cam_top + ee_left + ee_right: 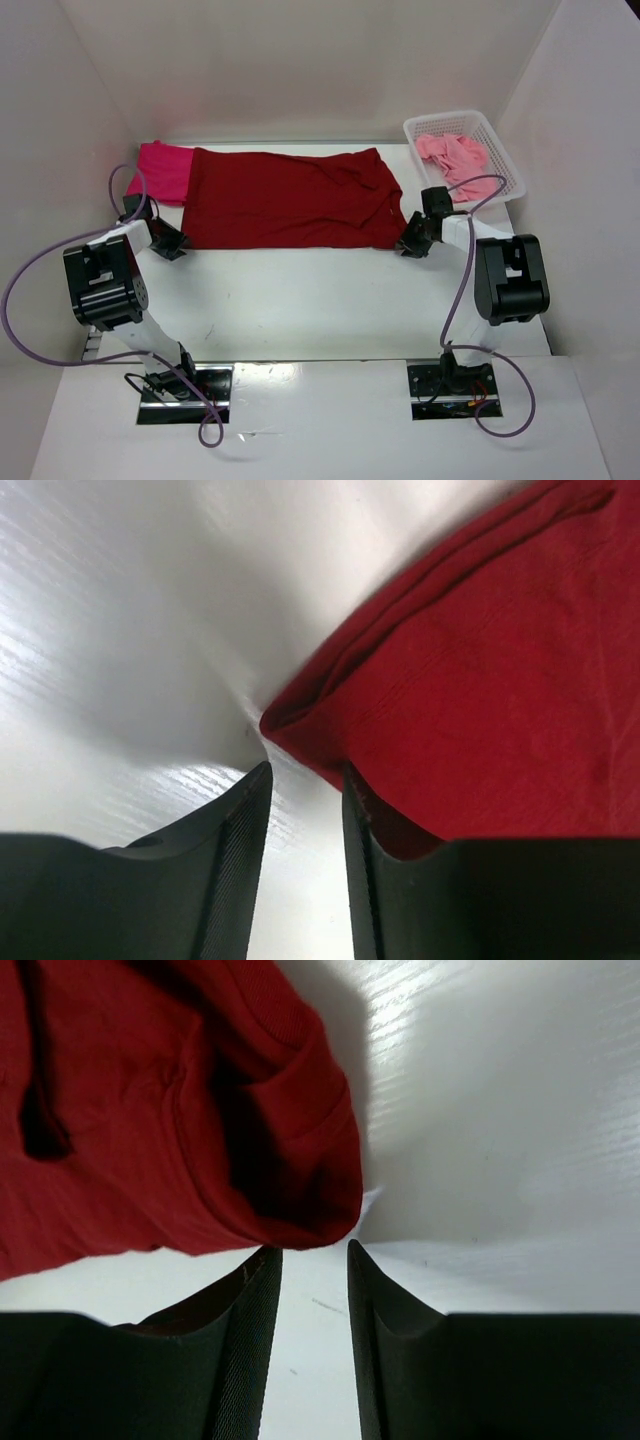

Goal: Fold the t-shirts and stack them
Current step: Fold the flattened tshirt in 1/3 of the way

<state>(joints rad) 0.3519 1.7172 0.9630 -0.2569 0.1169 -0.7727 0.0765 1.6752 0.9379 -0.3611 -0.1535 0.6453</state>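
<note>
While the dark red t-shirt (290, 198) lay flat on the bench (300, 300), its long axis running left to right, the left pincer (305, 775) and right pincer (315, 1250) sat at its near corners, each partly open and gripping nothing.

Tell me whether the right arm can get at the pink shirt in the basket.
Probably yes: the open-topped basket sits just beyond the right gripper, with nothing covering the pink shirt.
</note>
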